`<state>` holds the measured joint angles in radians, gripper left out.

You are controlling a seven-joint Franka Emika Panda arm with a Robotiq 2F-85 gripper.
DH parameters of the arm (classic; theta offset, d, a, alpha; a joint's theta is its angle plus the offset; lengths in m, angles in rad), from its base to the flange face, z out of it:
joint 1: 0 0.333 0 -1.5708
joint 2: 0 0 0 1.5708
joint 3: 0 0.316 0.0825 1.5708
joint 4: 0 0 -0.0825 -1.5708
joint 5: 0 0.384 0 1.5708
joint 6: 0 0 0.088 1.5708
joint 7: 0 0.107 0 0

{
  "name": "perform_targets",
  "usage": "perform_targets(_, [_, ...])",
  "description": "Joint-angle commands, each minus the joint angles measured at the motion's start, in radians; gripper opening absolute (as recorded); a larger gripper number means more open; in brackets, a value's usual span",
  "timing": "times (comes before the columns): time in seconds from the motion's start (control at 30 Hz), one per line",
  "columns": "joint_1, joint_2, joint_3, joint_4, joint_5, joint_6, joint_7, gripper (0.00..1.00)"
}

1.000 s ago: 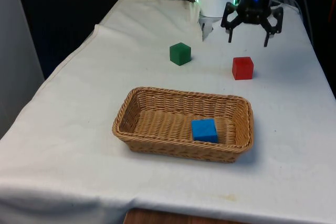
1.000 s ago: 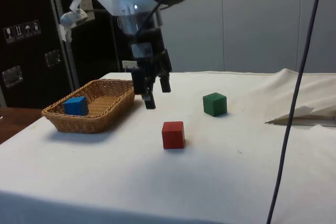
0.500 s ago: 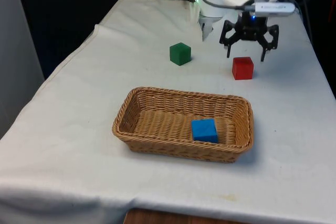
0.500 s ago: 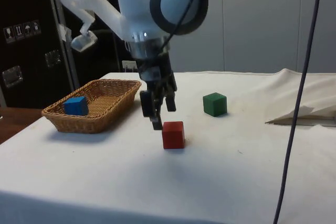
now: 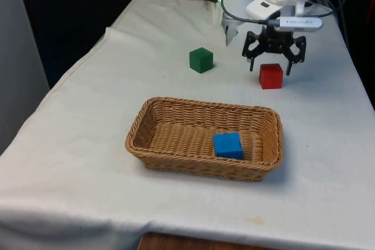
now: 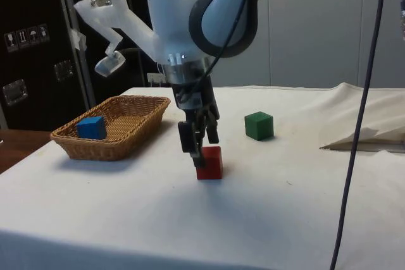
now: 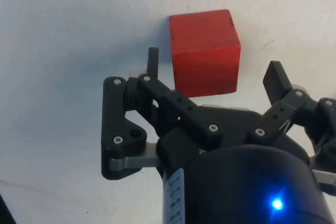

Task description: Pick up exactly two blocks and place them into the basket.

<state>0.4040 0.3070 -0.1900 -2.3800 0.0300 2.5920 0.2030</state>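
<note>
**A:** What's changed?

**B:** The gripper has dropped from above the table's far end down onto the red block. A second ago it hung well above and behind the block; now it is low, with the fingers spread wide and standing one on each side of the block, apart from its faces, not yet pinching.

**A:** So what does that mean for the task?

**B:** One blue block already lies in the basket. The red one looks like the second pick, and I judge the arm is about to close on it. That would make two.

**A:** Where is everything?

**B:** The red block sits on the cloth toward the table's far end, beyond the basket's far right corner as the front view has it. The basket is mid-table. The green block is near the far end too, well apart from the red, toward the front view's left.

**A:** Anything in the way?

**B:** Nothing lies between the red block and the basket. The rim needs clearing on the carry, and the green block should stay put.
</note>
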Motion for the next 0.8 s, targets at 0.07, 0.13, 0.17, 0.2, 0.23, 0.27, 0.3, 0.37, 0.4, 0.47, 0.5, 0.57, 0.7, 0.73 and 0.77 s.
perform_targets(0.07, [-0.002, 0.004, 0.004, -0.002, 0.005, 0.01, -0.005, 1.0])
perform_targets(0.13, [0.0, 0.003, 0.004, -0.001, 0.004, 0.007, -0.002, 1.0])
perform_targets(0.17, [0.001, 0.002, 0.005, -0.001, 0.002, 0.006, 0.0, 1.0])
perform_targets(0.2, [0.001, 0.002, 0.005, -0.001, 0.002, 0.005, 0.001, 0.96])
perform_targets(0.23, [0.001, 0.002, 0.005, -0.001, 0.001, 0.005, 0.001, 0.89])
perform_targets(0.27, [0.001, 0.002, 0.006, -0.001, 0.001, 0.004, 0.002, 0.79])
perform_targets(0.3, [0.001, 0.001, 0.006, -0.001, 0.0, 0.004, 0.003, 0.63])
perform_targets(0.37, [0.0, 0.004, 0.006, 0.001, 0.0, 0.001, 0.001, 0.41])
perform_targets(0.4, [0.001, 0.001, 0.006, -0.001, 0.0, 0.003, 0.004, 0.31])
perform_targets(0.47, [0.001, 0.0, 0.007, -0.001, -0.001, 0.003, 0.005, 0.1])
perform_targets(0.5, [0.001, 0.0, 0.007, -0.001, -0.001, 0.003, 0.005, 0.04])
perform_targets(0.57, [0.001, 0.0, 0.007, -0.002, -0.001, 0.003, 0.006, 0.04])
perform_targets(0.7, [0.001, 0.0, 0.007, -0.002, -0.001, 0.002, 0.006, 0.04])
perform_targets(0.73, [0.001, 0.0, 0.007, -0.002, -0.001, 0.002, 0.006, 0.04])
perform_targets(0.77, [0.001, 0.0, 0.007, -0.002, -0.001, 0.002, 0.006, 0.04])
